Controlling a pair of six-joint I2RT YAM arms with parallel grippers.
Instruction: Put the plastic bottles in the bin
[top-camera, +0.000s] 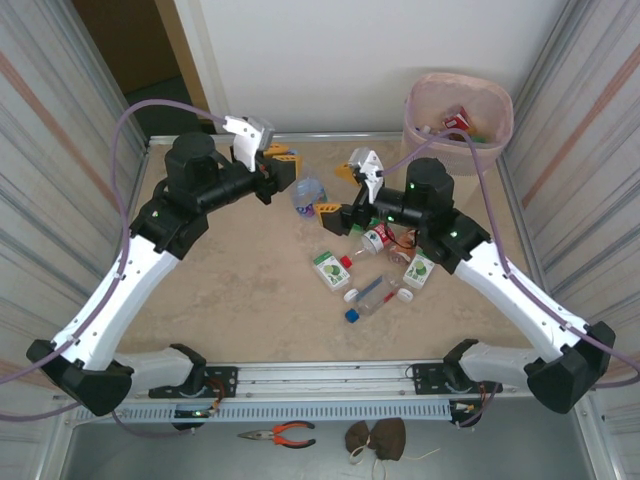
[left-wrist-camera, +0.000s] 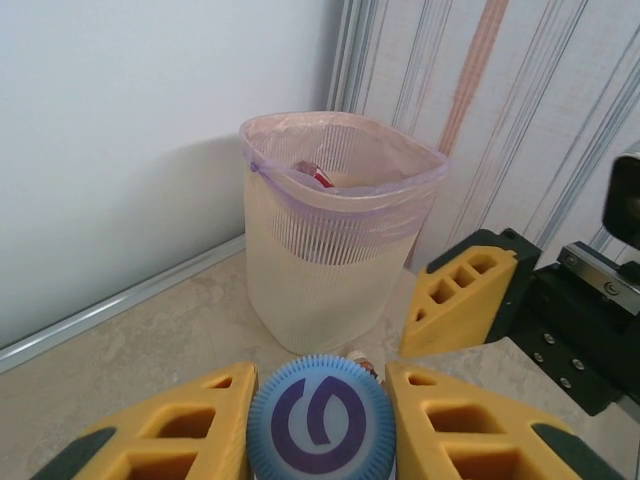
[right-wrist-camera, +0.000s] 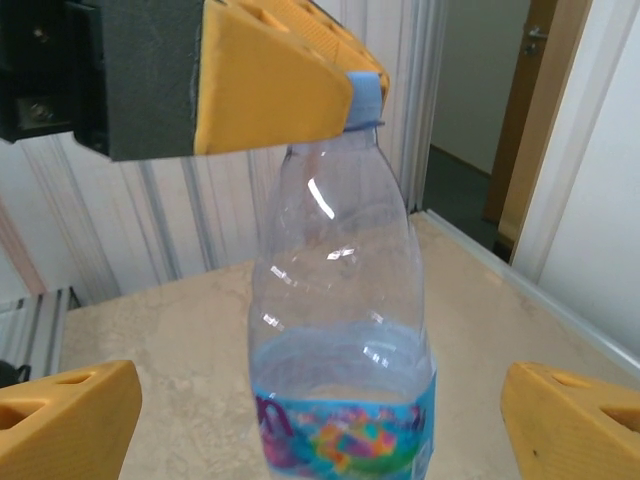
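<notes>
Plastic bottle (right-wrist-camera: 340, 300) hangs above the tabletop (top-camera: 240, 290), left end effector (left-wrist-camera: 320, 395) pinching its blue cap (left-wrist-camera: 320, 425). We see right end effector (right-wrist-camera: 320, 430) spread around its body, bin (left-wrist-camera: 320, 270) in far-right corner.

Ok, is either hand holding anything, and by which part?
The left hand holds the clear bottle by its blue cap; the right hand stands open around it.

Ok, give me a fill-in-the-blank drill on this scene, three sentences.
1. The left fingers grip a clear bottle by its ____ cap.
2. The right fingers flank that bottle, not shut but ____.
3. The bin stands at the table's far ____ corner.

Missing words: blue; open; right
</notes>
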